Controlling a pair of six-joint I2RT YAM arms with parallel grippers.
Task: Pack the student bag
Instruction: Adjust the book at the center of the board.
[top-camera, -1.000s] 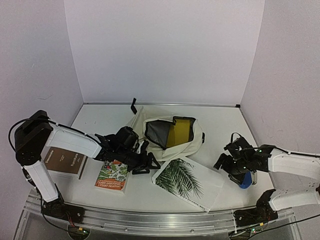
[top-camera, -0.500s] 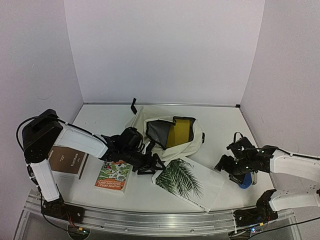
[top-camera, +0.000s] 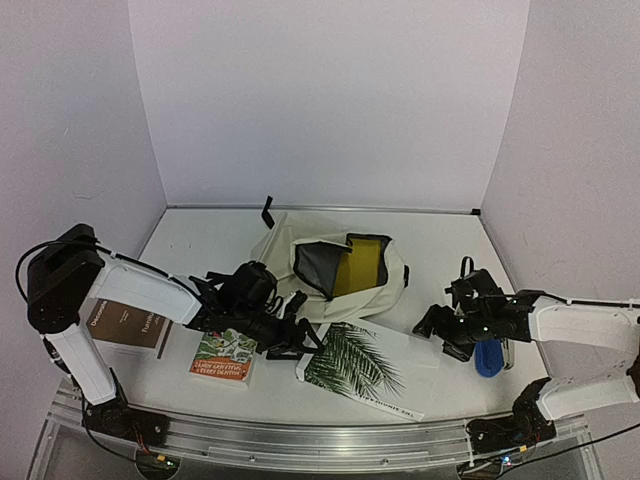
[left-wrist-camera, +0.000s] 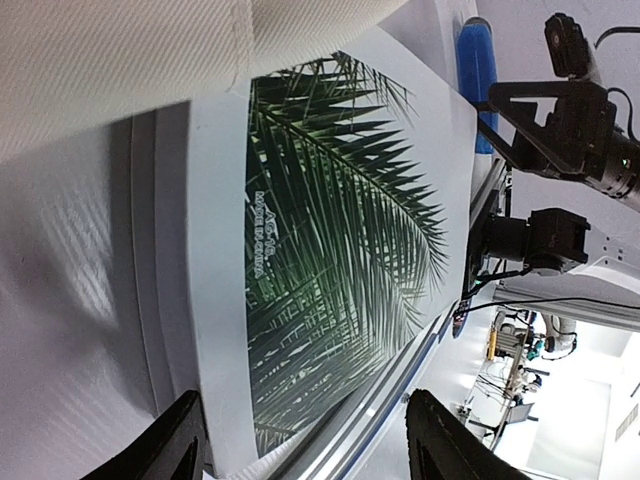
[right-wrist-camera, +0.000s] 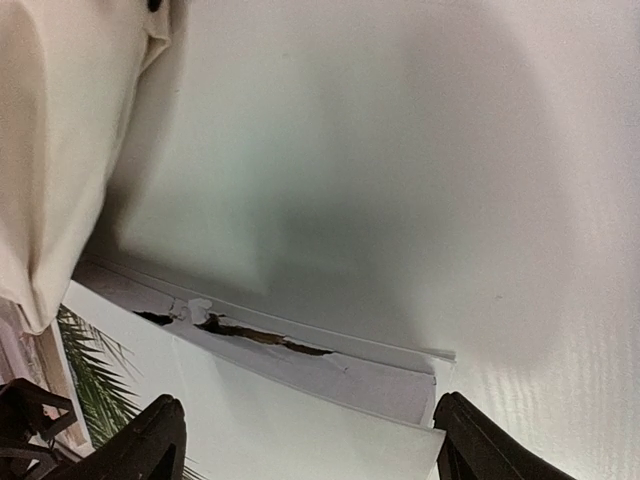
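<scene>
The student bag is a cream canvas backpack lying at mid-table, its mouth open on grey lining and a yellow item inside. A white book with a palm-leaf cover lies just in front of it. My left gripper is open at the book's left edge, and in the left wrist view the cover fills the space between the fingers. My right gripper is open at the book's right corner. The right wrist view shows the book's torn white page edge between its fingers.
An orange and green book and a brown book lie at the front left. A blue object lies right of my right gripper. The metal rail runs along the near edge. Walls close the back and sides.
The palm-leaf book has slid and turned a little to the left. My right gripper has moved left off the blue object to the book's corner, its jaws narrowing slightly. My left gripper has shifted slightly.
</scene>
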